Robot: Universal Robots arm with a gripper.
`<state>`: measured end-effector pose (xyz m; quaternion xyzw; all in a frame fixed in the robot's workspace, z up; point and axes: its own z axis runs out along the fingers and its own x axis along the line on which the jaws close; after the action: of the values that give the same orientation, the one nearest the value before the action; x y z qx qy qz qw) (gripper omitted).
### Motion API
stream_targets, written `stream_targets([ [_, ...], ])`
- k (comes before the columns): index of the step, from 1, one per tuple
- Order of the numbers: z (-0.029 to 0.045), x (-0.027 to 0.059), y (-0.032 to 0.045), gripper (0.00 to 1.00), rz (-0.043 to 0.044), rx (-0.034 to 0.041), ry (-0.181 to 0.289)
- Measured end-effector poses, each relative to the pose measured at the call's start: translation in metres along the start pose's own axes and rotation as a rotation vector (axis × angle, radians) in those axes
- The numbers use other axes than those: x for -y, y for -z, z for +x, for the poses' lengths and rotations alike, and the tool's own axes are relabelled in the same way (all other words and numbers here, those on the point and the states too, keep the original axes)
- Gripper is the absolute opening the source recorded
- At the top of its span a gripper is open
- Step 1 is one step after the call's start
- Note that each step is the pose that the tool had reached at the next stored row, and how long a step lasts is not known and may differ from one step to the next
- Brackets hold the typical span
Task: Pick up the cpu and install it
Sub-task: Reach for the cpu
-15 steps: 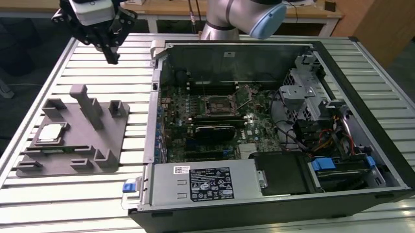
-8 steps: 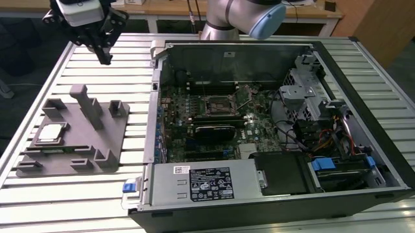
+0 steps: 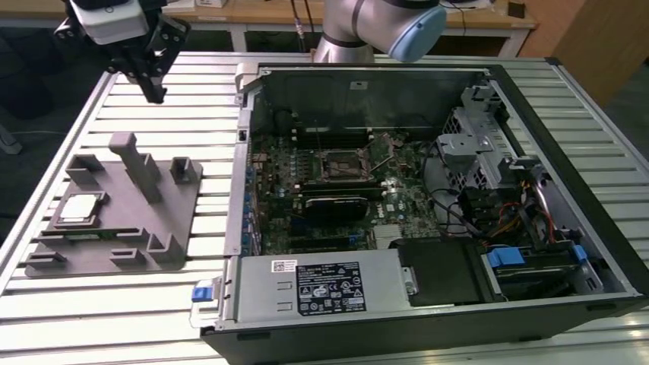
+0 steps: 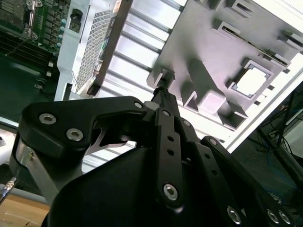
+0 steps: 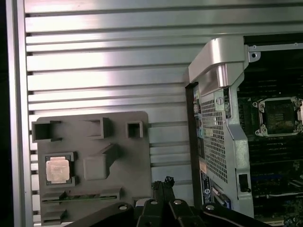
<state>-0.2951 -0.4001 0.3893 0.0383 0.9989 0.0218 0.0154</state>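
The cpu (image 3: 81, 207) is a small silvery square lying flat in a pocket of the grey holder block (image 3: 112, 220), at the exterior view's left on the slatted table. Both wrist views show the cpu (image 4: 253, 80) (image 5: 57, 169) in that same pocket. My gripper (image 3: 154, 93) hangs high above the table beyond the holder's far end, well apart from the chip. Its black fingers (image 4: 161, 97) meet at the tips, shut with nothing between them, and the tips (image 5: 163, 182) point down beside the holder. The motherboard's socket (image 3: 340, 162) (image 5: 279, 116) sits uncovered inside the case.
An open computer case (image 3: 527, 99) lies on the slatted aluminium table (image 3: 203, 76), filling the exterior view's right. The holder block (image 5: 94, 156) has upright posts (image 3: 137, 163) rising from it. Cables and a drive cage (image 3: 476, 152) crowd the case's right side.
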Motion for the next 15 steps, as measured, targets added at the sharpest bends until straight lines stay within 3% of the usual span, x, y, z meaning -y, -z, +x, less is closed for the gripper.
stream_targets([
  [15,0.0190,0.0046,-0.0044,0.11,0.0000,0.0000,0.000],
])
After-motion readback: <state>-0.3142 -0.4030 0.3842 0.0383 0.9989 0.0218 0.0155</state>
